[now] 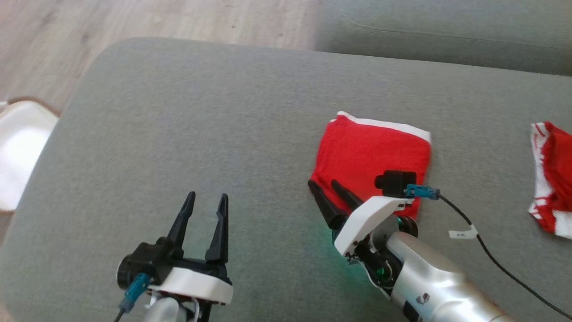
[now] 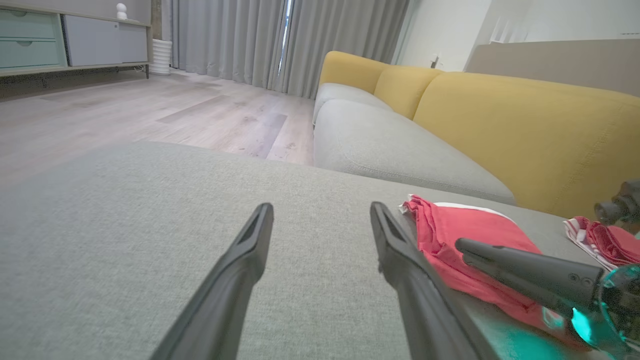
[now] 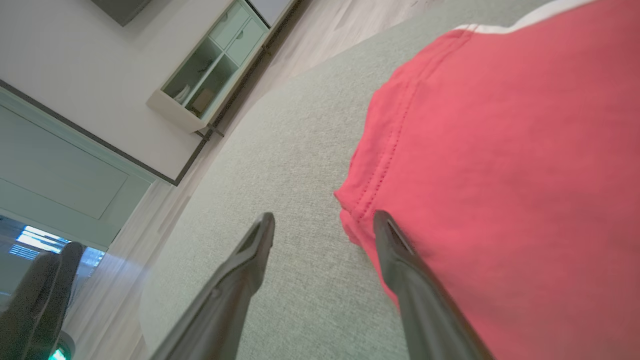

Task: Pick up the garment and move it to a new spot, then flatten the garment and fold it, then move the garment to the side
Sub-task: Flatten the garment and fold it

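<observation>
A red garment [image 1: 373, 156] with a white band lies folded into a small rectangle on the grey cushion [image 1: 201, 134]. In the left wrist view the garment [image 2: 470, 235] sits to the right. My right gripper [image 1: 324, 184] is open at the garment's near left corner, one finger over the red cloth, the other over the cushion. The right wrist view shows the garment [image 3: 500, 175] with my right gripper [image 3: 322, 220] straddling its hemmed corner, nothing pinched. My left gripper [image 1: 208, 197] stands open over bare cushion to the left, also seen as the left gripper [image 2: 320, 207].
A second red and white cloth [image 1: 552, 174] lies at the cushion's right edge. A yellow-backed sofa [image 2: 525, 120] stands behind. Wood floor [image 1: 134, 22] lies beyond the far edge, a white object [image 1: 20, 147] at the left. A cable [image 1: 491, 255] trails from my right wrist.
</observation>
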Robot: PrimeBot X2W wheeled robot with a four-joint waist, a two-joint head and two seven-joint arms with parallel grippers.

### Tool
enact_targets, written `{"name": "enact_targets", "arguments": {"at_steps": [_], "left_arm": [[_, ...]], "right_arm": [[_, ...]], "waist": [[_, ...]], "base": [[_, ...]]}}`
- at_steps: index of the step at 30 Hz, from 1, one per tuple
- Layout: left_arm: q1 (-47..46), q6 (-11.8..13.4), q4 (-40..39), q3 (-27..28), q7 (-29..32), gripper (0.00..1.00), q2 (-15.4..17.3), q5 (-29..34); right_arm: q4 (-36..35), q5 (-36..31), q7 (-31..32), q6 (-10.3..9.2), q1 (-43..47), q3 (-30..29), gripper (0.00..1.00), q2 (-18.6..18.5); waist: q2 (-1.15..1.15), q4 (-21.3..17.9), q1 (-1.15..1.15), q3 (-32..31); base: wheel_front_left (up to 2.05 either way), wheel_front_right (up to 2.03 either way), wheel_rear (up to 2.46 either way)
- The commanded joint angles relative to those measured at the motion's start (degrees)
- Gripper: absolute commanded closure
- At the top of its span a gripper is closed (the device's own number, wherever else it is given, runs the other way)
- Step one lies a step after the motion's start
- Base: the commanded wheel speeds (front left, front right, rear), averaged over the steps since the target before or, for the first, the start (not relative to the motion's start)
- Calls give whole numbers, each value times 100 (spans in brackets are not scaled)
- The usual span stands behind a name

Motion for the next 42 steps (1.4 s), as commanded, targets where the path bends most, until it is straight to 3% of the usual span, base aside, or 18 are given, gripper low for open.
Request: {"name": "enact_targets", "arguments": {"at_steps": [1, 5, 11, 16, 22, 28, 42], "left_arm": [[-214, 30, -202, 250, -55, 0, 17, 10], [-248, 15, -284, 333, -55, 0, 17, 47], [-262, 10, -535, 477, -55, 0, 17, 32], [-226, 11, -791, 588, -55, 0, 17, 12], [-156, 14, -942, 647, -55, 0, 17, 19], [-115, 28, -981, 649, -55, 0, 17, 9], [-109, 0, -1002, 478, -55, 0, 17, -16]], "right_arm": [[-148, -47, -137, 24, -154, 68, 0, 65], [-122, -183, -467, 24, -281, -151, 0, 6], [-271, -840, -705, 24, -276, -922, 0, -557], [-1098, -2540, -711, 24, 272, -2680, 0, -869], [-2426, -4583, -713, 24, 1573, -4479, 0, -253], [-3147, -5268, -713, 24, 2281, -5063, 0, 42], [-3468, -5093, -713, 24, 2416, -5082, 0, 64]], "waist": [[0, -171, 0, -31], [0, -449, 0, -63], [0, -839, 0, -122], [0, -1140, 0, -141], [0, -1368, 0, -159], [0, -1444, 0, -195], [0, -1276, 0, -54]], "base": [[0, 0, 0], [0, 0, 0], [0, 0, 0], [0, 0, 0], [0, 0, 0], [0, 0, 0], [0, 0, 0]]}}
